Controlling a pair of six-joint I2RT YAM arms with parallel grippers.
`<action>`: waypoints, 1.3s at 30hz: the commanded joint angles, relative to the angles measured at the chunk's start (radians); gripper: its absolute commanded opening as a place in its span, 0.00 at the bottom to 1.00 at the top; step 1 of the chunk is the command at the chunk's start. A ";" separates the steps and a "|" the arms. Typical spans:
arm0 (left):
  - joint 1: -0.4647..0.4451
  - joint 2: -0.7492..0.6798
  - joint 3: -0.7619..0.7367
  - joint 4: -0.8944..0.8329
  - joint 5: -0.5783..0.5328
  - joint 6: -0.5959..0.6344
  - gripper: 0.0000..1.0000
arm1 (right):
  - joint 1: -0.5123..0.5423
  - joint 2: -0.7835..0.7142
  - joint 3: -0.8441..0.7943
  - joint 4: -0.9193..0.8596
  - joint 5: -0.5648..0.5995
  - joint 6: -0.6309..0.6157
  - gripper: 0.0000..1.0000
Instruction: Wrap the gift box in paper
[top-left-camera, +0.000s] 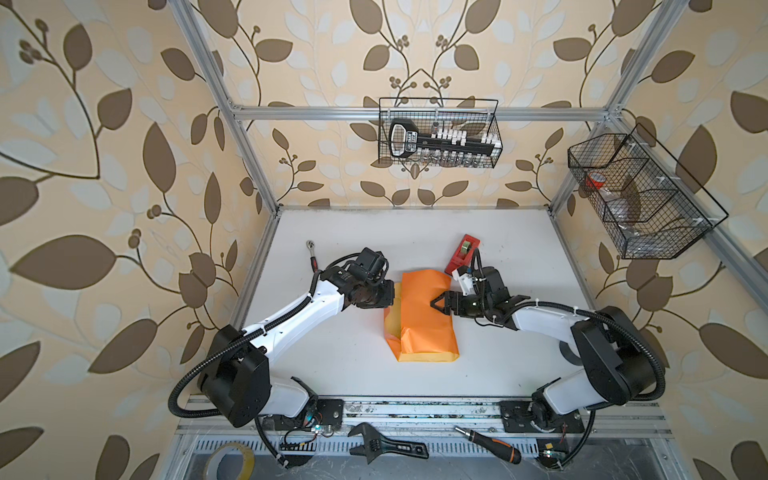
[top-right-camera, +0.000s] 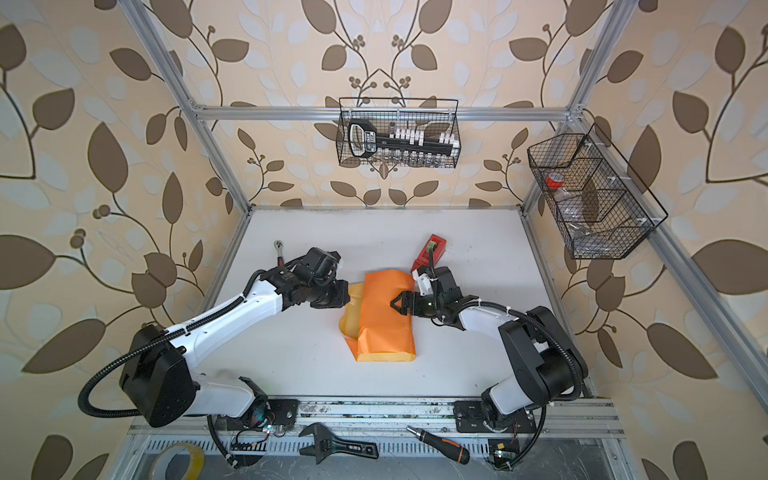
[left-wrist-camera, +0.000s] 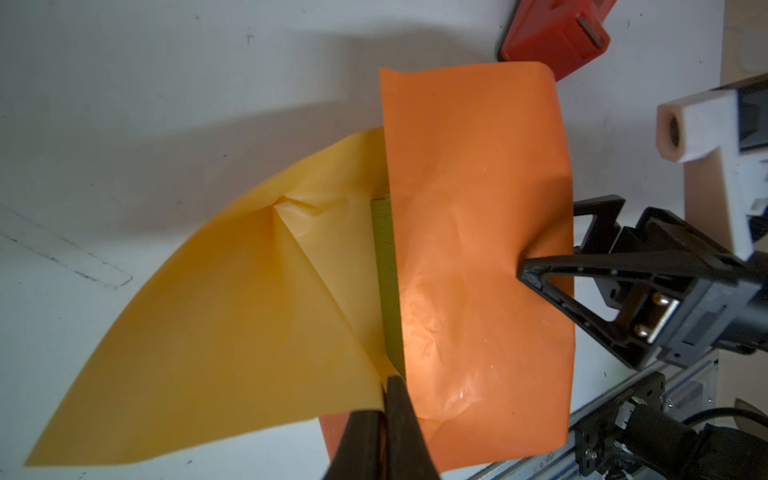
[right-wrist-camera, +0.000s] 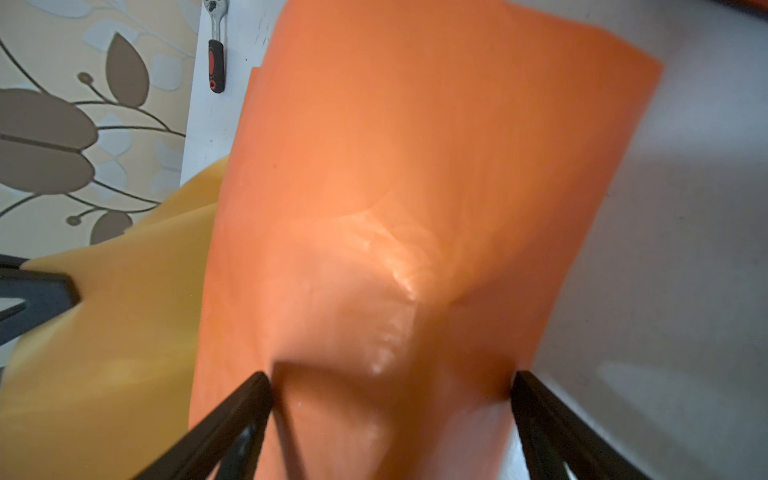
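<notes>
I see the paper (top-left-camera: 424, 328) in the middle of the flat white counter (top-left-camera: 332, 365), folded over the gift box (left-wrist-camera: 388, 282). The paper is thin and crinkly. It is shiny orange on the side that faces up and soft yellow on the other side. In the left wrist view, only a thin green strip of the box peeks out at the edge of the orange flap.

My left hand (left-wrist-camera: 384, 399) has its two dark fingers almost together. They pinch the yellow edge and hold it up off the counter. My right hand (right-wrist-camera: 388, 380) is spread wide and holds nothing. Both pointy tips poke the orange flap and make a dent.

A red wedge-shaped tape holder (top-left-camera: 462, 254) sits just beside the paper's far corner.
</notes>
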 joint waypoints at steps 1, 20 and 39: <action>0.070 -0.088 -0.100 0.071 0.090 -0.069 0.23 | 0.002 0.055 -0.045 -0.120 0.073 -0.017 0.91; 0.258 -0.143 -0.240 0.224 0.161 -0.115 0.57 | 0.004 0.065 -0.040 -0.116 0.066 -0.020 0.90; 0.219 -0.131 -0.139 0.127 0.053 -0.019 0.02 | -0.002 0.065 -0.044 -0.116 0.067 -0.024 0.91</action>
